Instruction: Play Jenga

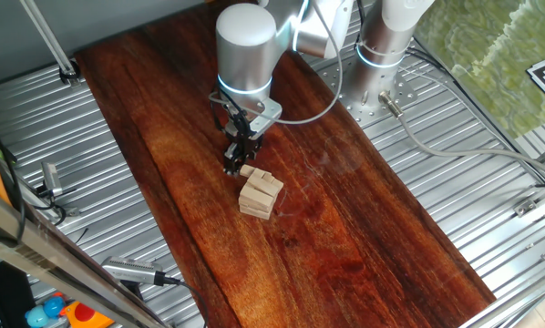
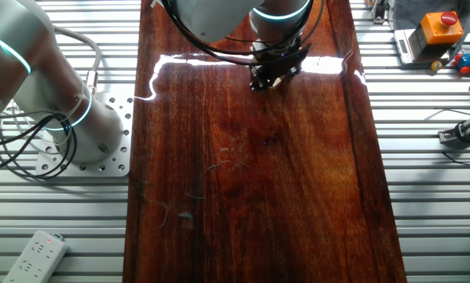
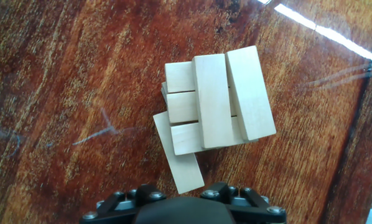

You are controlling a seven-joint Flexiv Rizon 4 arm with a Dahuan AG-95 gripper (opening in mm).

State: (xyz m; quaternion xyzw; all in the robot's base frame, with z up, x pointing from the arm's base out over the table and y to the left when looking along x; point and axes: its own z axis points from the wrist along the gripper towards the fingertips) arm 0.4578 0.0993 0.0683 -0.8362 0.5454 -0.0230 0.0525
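My gripper point(image 1: 239, 162) hangs just beside the block stack point(image 1: 260, 193), at its upper left; its fingers are about half open. One block point(image 3: 178, 153) sticks out from the stack's side by the gripper, all on the dark wooden table point(image 1: 364, 228)

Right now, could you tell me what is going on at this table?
The robot arm is playing Jenga on the wooden table. Its tool hovers low beside the small Jenga stack, holding nothing that the views show. In the hand view, one lower block sticks out from the stack toward the tool. The tool is about half open.
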